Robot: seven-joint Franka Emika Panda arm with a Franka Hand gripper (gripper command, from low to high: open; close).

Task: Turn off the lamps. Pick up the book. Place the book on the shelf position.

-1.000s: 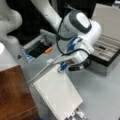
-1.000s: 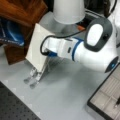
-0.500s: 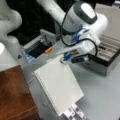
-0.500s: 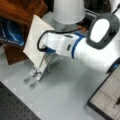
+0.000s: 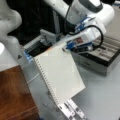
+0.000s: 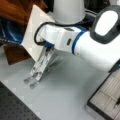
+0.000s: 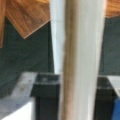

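Observation:
The book (image 5: pixel 60 75) is a white spiral-bound notebook that hangs tilted in the air, with its binding holes along the lower left edge. My gripper (image 5: pixel 67 48) is shut on its upper corner. In a front view the book (image 6: pixel 33 32) is held up beside the reddish-brown wooden cabinet, the shelf position (image 6: pixel 15 10), by my gripper (image 6: pixel 45 45). The cabinet top (image 5: pixel 15 95) lies at a front view's lower left, below the book. In the wrist view the book (image 7: pixel 77 60) runs edge-on down the middle, with the wood (image 7: pixel 27 17) behind. A cream-white lampshade (image 6: pixel 68 10) stands behind the arm.
The silver slatted stand (image 5: pixel 71 111) sits on the table under the book's lower edge and shows again as the stand (image 6: pixel 40 67) in a front view. A grey lidded case (image 5: pixel 105 58) lies at a front view's right. A dark open box (image 5: pixel 40 47) stands behind the book.
The gripper has raised the book up off the silver stand, and it now hangs higher.

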